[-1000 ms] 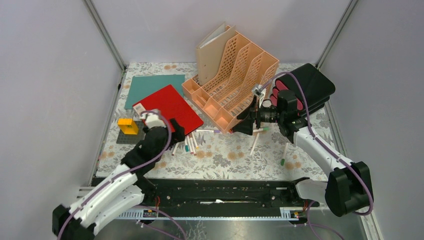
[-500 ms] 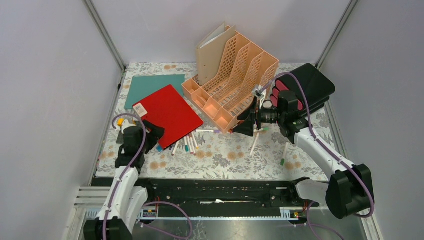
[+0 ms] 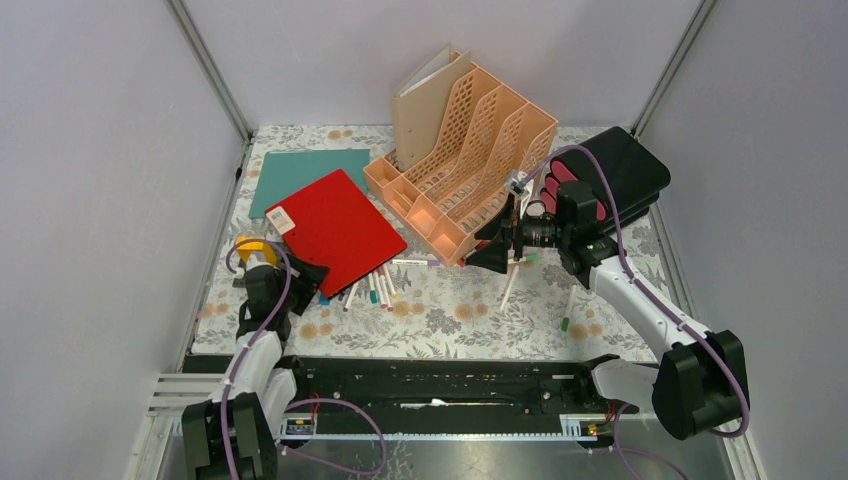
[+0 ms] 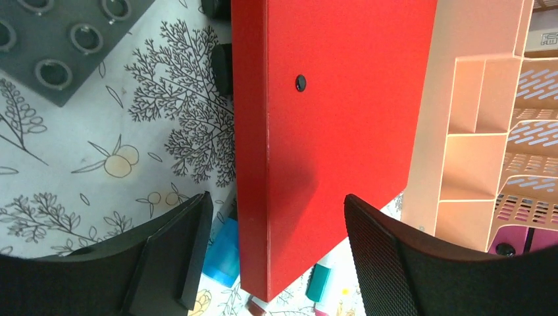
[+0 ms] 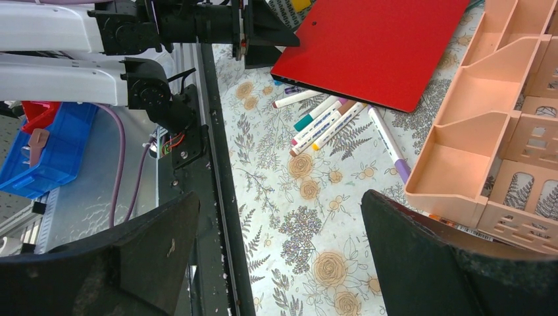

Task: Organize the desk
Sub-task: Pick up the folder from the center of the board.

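The desk (image 3: 450, 315) has a white cloth with grey leaves and orange flowers on it. It fills the floor between the grey walls.

The left gripper (image 3: 308, 276) sits low over the left side of the desk. Its two fingers (image 4: 174, 257) are apart, one on each side of the near corner of the red folder (image 3: 335, 225). There is a gap beside one finger, so the folder is not squeezed.

The red folder lies flat, partly on top of a teal folder (image 3: 300, 172). A bunch of markers (image 3: 380, 285) lies at the red folder's near edge, and a few are tucked under it. A grey block plate (image 4: 52, 46) lies near the folder's left side.

The peach file rack (image 3: 465, 170) stands at the back, in the middle, with a tan folder (image 3: 420, 110) in it. The right gripper (image 3: 485, 256) hangs just in front of the rack. Its fingers (image 5: 447, 263) are spread wide and hold nothing. A black case (image 3: 625, 175) sits behind the right arm.
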Robot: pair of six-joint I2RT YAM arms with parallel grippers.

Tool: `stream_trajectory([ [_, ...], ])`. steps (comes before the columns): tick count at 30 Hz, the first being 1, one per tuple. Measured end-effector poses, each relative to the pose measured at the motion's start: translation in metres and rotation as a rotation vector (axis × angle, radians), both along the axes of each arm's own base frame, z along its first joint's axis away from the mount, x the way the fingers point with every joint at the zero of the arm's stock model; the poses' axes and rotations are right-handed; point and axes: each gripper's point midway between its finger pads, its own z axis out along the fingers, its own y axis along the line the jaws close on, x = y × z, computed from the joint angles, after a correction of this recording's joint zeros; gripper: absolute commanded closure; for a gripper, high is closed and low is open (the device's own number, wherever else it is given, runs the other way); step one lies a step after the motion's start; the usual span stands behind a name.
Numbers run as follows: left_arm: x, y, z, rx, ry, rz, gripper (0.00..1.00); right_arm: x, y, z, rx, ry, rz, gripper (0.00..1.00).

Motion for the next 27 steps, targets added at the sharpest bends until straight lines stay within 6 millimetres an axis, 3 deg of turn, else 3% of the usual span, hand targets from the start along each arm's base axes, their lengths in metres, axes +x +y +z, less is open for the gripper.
stream_trajectory([
  [5, 0.006, 0.002, -0.002, -0.031, -0.034, 0.010, 0.37, 0.000, 0.000, 0.001, 0.000, -0.006, 0.000, 0.00],
  [10, 0.009, 0.001, -0.005, -0.072, -0.055, 0.012, 0.40, 0.000, 0.000, 0.001, 0.000, -0.007, 0.000, 0.00],
  [18, 0.010, 0.004, -0.009, -0.109, -0.074, 0.023, 0.70, 0.000, 0.000, 0.001, 0.000, -0.009, 0.001, 0.00],
  [27, 0.012, 0.001, 0.025, -0.099, -0.197, -0.008, 1.00, 0.000, 0.000, 0.001, 0.000, -0.009, 0.002, 0.00],
])
